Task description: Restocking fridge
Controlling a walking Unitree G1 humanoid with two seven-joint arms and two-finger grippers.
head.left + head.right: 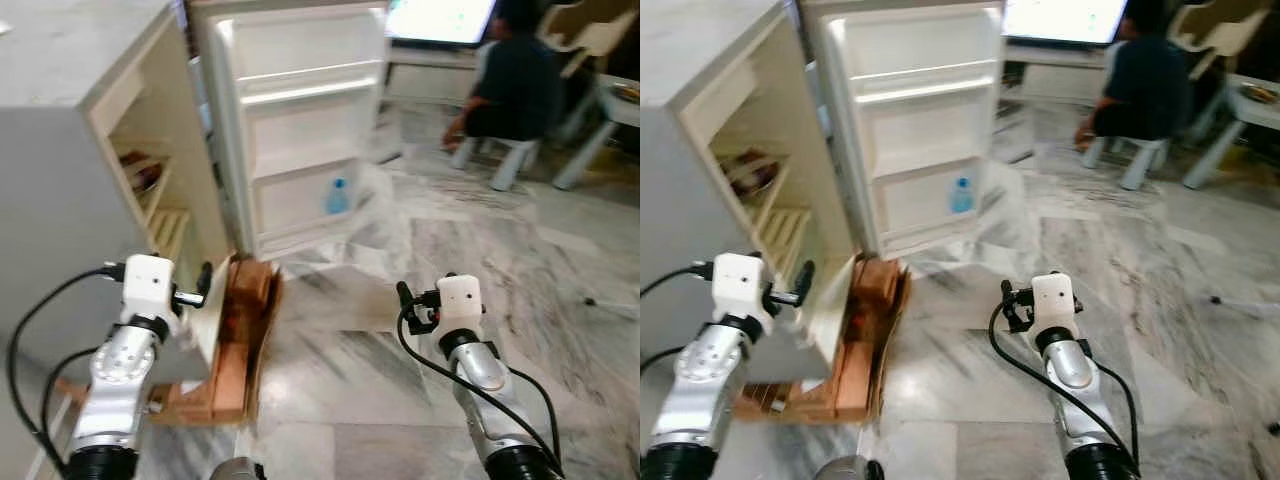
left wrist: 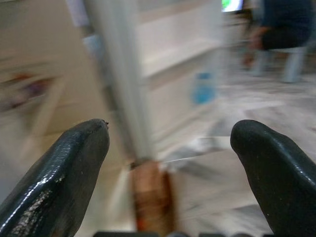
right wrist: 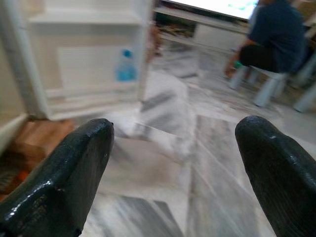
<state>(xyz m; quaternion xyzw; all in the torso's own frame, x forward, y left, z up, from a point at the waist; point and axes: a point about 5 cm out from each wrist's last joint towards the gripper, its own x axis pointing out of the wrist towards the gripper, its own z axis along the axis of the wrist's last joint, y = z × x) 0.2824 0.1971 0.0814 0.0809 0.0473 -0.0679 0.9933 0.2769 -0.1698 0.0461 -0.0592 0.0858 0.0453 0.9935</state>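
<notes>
Two grippers out front, both empty: left gripper [image 2: 168, 163] with fingers spread wide, close by the open front edge of the fridge [image 1: 70, 200]; right gripper [image 3: 173, 173] likewise spread, hovering over bare marble floor [image 1: 500, 260], well apart from everything. Nothing pinched by either.

Fridge standing at the robot's left, door [image 1: 300, 130] swung fully open and facing the camera, its long axis upright. Wooden pallet [image 1: 240, 340] under the fridge's front corner, just beside the left gripper. Inside, slatted shelves with something dark on the upper one, too blurred to name.

Task's thing apparently the bottle [image 1: 337, 196]: blue-tinted, blue-capped, standing in the lowest door pocket. Long axis upright, cap up, perhaps leaning slightly against the pocket rail. Well beyond reach of both grippers.

Step in hand, by judgement: turning away from the fridge toward the room, not reaching. Best done by turning clear of the open door, keeping off the pallet to avoid clipping it. Worth keeping the left arm clear of the cabinet edge while turning. For the bottle, a side-on grasp around the body below the cap, then a straight lift to clear the rail. Worth noting a seated person [image 1: 515, 80] further back on a stool, out of the path.
</notes>
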